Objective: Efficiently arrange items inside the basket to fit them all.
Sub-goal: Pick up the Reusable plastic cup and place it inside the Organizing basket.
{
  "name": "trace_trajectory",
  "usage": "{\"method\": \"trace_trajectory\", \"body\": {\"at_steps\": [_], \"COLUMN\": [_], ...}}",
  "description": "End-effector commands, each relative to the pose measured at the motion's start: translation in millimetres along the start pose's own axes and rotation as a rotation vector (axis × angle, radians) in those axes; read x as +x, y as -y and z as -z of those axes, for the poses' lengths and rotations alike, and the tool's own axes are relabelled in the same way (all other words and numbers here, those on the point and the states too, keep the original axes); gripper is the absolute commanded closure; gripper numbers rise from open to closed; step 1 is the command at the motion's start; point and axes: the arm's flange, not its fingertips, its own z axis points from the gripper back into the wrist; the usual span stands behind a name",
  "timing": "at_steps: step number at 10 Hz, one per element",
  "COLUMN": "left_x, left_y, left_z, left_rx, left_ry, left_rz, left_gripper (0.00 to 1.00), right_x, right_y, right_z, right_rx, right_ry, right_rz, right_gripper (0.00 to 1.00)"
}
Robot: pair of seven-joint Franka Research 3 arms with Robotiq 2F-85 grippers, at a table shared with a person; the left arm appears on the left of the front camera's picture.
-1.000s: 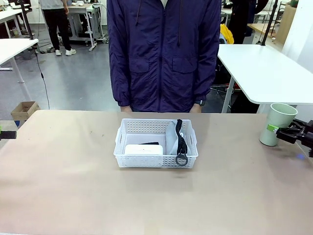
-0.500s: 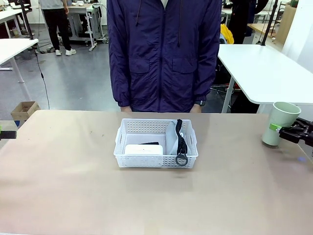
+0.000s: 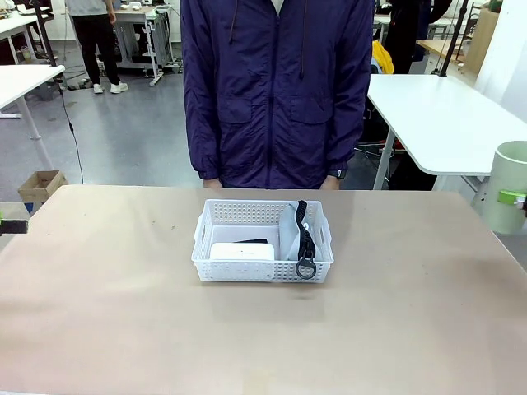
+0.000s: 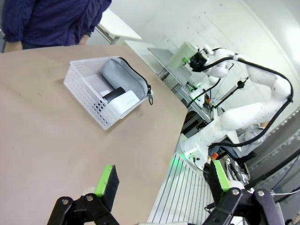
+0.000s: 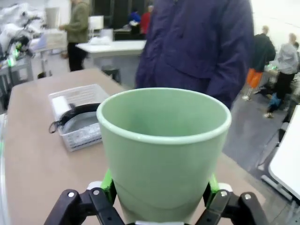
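Note:
The white basket [image 3: 247,270] stands mid-table in front of the person. In it lie a white box [image 3: 241,251] at the front left, a black stapler [image 3: 251,241] behind it, and a grey pouch [image 3: 290,234] on the right, its black strap and ring hanging over the front wall. The pale green cup [image 3: 509,185] hangs upright above the table's far right edge. In the right wrist view my right gripper [image 5: 159,185] is shut on the cup [image 5: 161,145], a green pad on each side. My left gripper [image 4: 163,173] is open, with nothing between its fingers.
The person in a dark blue jacket stands at the far edge behind the basket, hands out of sight. Bare brown tabletop [image 3: 123,313] surrounds the basket on all sides. White tables [image 3: 436,115] stand beyond the right edge.
The cup has risen off the table and moved right, carried by my right gripper. Basket, its contents and my left gripper are unmoved.

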Motion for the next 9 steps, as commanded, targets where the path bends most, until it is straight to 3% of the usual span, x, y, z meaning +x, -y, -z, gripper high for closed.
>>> {"method": "trace_trajectory", "body": {"at_steps": [1,2,3,4,7,8,9], "left_x": [-0.3,-0.3,-0.3,-0.3,-0.3,-0.3,-0.3], "left_y": [3.6,3.6,3.6,3.6,3.6,3.6,3.6], "left_z": [0.8,0.8,0.8,0.8,0.8,0.8,0.8], "left_rx": [-0.003,-0.003,-0.003,-0.003,-0.003,-0.003,-0.003], "left_ry": [0.001,0.001,0.001,0.001,0.001,0.001,0.001], "left_rz": [-0.001,-0.001,-0.001,-0.001,-0.001,-0.001,-0.001], "left_gripper": [0.0,0.0,0.0,0.0,0.0,0.0,0.0], "right_x": [12.8,10.9,6.9,29.7,29.7,31.0,26.3], "right_y": [-108.9,-121.4,-117.2,-20.7,-20.7,-23.9,-26.1], "right_z": [-18.4,-17.4,-8.1,-12.0,-12.0,-14.0,-9.2], "right_rx": [0.12,0.161,0.127,0.122,0.122,0.142,0.091], "right_ry": [-0.033,-0.058,-0.091,-0.056,-0.056,-0.076,-0.123], "right_rz": [0.017,0.013,0.023,-0.003,-0.003,0.006,0.047], "right_gripper": [1.0,0.73,0.73,0.73,0.73,0.14,0.14]}}
